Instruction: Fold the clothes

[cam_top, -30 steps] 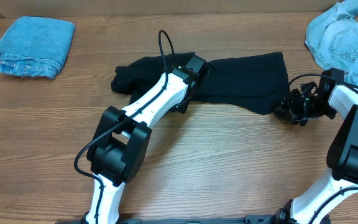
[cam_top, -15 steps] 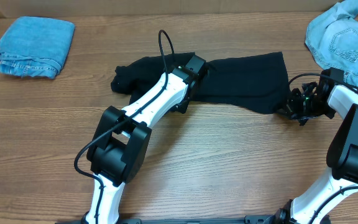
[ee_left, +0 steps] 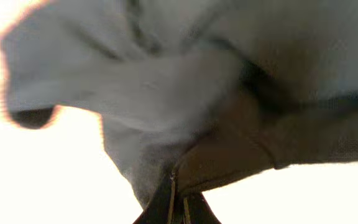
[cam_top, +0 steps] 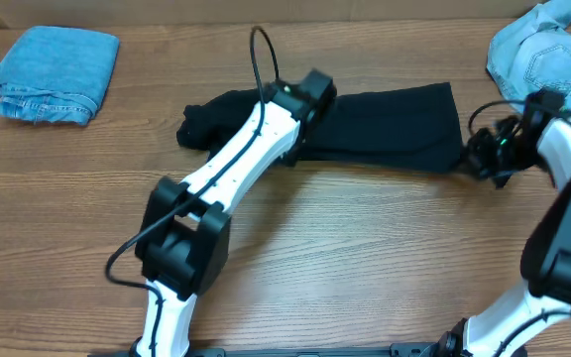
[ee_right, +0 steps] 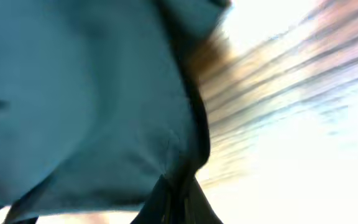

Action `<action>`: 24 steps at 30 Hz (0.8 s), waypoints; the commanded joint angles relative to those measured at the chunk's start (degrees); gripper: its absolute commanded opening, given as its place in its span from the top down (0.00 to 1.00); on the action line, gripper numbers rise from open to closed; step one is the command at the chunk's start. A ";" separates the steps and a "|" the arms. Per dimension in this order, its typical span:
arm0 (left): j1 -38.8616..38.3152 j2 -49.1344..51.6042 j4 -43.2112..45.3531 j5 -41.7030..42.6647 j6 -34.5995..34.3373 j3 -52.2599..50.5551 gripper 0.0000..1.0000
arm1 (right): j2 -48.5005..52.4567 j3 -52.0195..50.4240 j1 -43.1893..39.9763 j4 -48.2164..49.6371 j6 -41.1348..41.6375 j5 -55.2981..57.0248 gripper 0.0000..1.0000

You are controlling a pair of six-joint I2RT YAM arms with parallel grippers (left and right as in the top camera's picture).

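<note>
My left tool [cam_top: 303, 107] gripped the black shirt [cam_top: 395, 124] at its middle, fully closed. My right tool [cam_top: 472, 159] pinched its right edge.

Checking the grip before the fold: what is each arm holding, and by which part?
Both hold the black T-shirt. The left jaws are shut on fabric near its middle, and the right jaws are shut on its right-hand edge.
</note>
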 commanded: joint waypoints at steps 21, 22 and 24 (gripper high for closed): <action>17.81 -11.93 -21.18 16.28 9.55 51.10 0.96 | -10.99 46.60 0.37 -18.93 -4.63 0.85 0.96; 17.29 -11.65 -21.35 16.28 9.55 51.08 0.96 | -10.88 46.58 0.37 -19.06 -4.66 1.14 0.96; 16.06 -11.15 -21.99 16.26 9.60 51.06 0.96 | -10.71 46.58 0.37 -19.71 -4.66 1.79 0.96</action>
